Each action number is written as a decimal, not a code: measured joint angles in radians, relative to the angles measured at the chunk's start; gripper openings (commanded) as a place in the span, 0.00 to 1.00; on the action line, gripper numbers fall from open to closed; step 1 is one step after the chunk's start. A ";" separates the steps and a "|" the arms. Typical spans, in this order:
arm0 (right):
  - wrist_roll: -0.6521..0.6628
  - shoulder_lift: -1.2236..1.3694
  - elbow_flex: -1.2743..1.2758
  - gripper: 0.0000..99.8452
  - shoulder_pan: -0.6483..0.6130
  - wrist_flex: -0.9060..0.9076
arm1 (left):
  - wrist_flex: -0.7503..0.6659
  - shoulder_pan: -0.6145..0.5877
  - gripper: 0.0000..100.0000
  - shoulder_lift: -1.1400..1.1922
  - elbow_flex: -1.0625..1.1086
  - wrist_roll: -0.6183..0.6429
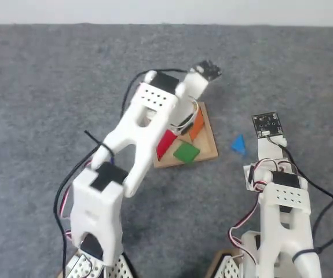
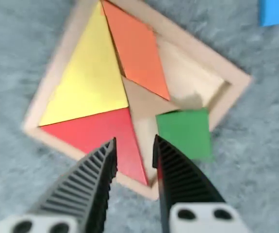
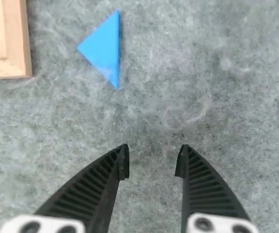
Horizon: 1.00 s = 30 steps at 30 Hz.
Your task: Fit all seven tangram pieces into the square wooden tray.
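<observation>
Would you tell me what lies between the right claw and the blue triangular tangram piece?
Just bare grey carpet, as the right wrist view shows.

Looks like a small robotics bench: a grey felt mat (image 1: 33, 87) serves as work surface, a bare white wall (image 1: 166, 11) runs along twelve o'clock, and the left arm (image 1: 137, 127) and right arm (image 1: 282, 202), white with loose black wiring, rise from six.
</observation>
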 measured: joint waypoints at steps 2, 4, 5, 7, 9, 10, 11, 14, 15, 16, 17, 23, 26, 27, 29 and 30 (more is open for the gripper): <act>0.000 0.000 0.000 0.18 0.000 0.000 | 0.023 0.000 0.12 -0.064 0.000 0.000; 0.000 0.000 0.000 0.18 0.000 0.000 | 0.054 0.000 0.12 -0.124 0.000 0.003; 0.000 0.000 0.000 0.18 0.000 0.000 | 0.071 -0.002 0.12 -0.153 0.000 0.003; 0.000 0.000 0.000 0.18 0.000 0.000 | 0.097 -0.018 0.12 -0.218 0.002 0.012; 0.000 0.000 0.000 0.18 0.000 0.000 | 0.106 -0.054 0.12 -0.304 0.029 0.026; 0.000 0.000 0.000 0.18 0.000 0.000 | 0.106 -0.072 0.12 -0.353 0.055 0.031; 0.000 0.000 -0.003 0.18 0.000 0.005 | 0.106 -0.089 0.12 -0.411 0.091 0.035; 0.000 0.011 -0.077 0.18 -0.046 0.083 | 0.046 -0.127 0.12 -0.608 0.261 0.043; 0.000 0.023 -0.109 0.18 -0.071 0.112 | 0.006 -0.146 0.12 -0.677 0.339 0.051; 0.000 0.046 -0.144 0.18 -0.092 0.137 | -0.041 -0.167 0.12 -0.741 0.430 0.063; 0.000 0.072 -0.183 0.18 -0.118 0.158 | -0.101 -0.190 0.12 -0.807 0.529 0.075; -0.055 0.299 -0.397 0.18 -0.267 0.204 | -0.523 -0.293 0.12 -1.030 1.192 0.117; -0.094 0.413 -0.496 0.18 -0.344 0.204 | -0.617 -0.334 0.13 -1.036 1.301 0.117; -0.101 0.445 -0.525 0.18 -0.368 0.204 | -0.637 -0.347 0.13 -1.036 1.309 0.120; -0.112 0.503 -0.580 0.18 -0.402 0.204 | -0.674 -0.365 0.13 -1.036 1.312 0.129; -0.115 0.528 -0.608 0.18 -0.413 0.199 | -0.690 -0.376 0.13 -1.030 1.313 0.129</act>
